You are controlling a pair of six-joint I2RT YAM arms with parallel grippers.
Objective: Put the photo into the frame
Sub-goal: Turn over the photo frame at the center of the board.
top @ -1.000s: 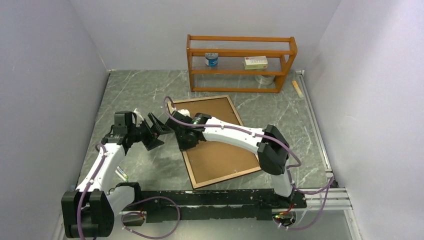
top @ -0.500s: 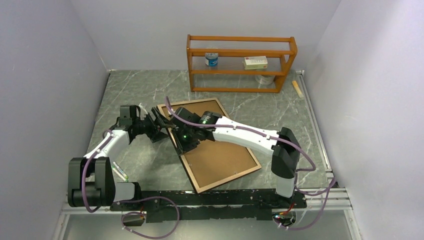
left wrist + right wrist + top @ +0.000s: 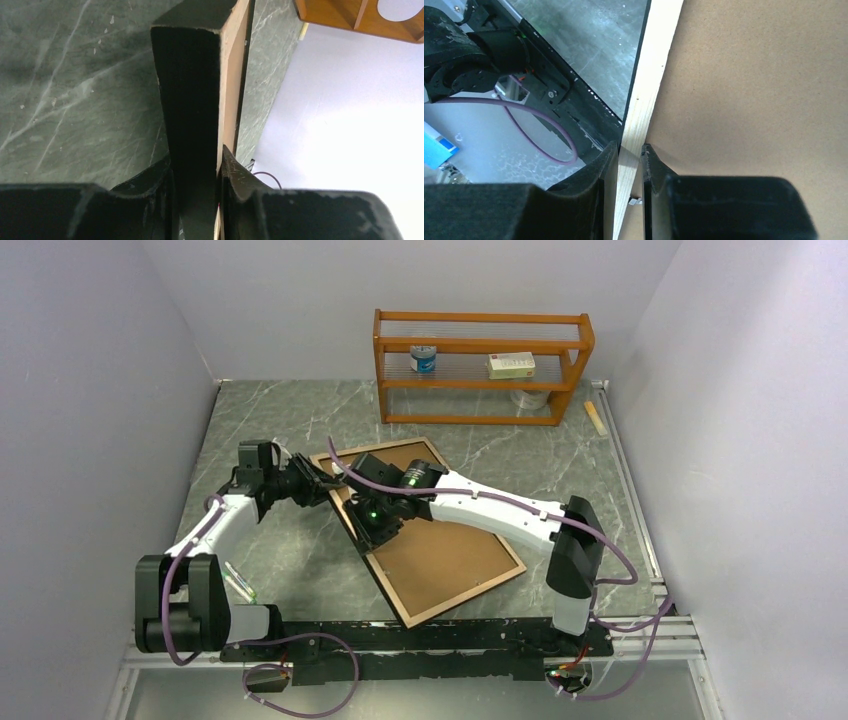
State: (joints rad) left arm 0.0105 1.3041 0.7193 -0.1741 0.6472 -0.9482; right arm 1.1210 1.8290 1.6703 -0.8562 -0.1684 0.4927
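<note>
Frame (image 3: 455, 555), back up, centre of desk (image 3: 280, 420).
Left hand (image 3: 318, 480) newly clenched on its far corner; right hand (image 3: 368, 525) grips the left rail; photo unseen, possibly already inside.

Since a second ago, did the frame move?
Yes. The frame turned: its far end swung left, away from the rack, and its near corner shifted slightly right.

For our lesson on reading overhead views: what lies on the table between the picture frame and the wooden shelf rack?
Nothing: the top view shows only bare table between the frame and the shelf rack.
</note>
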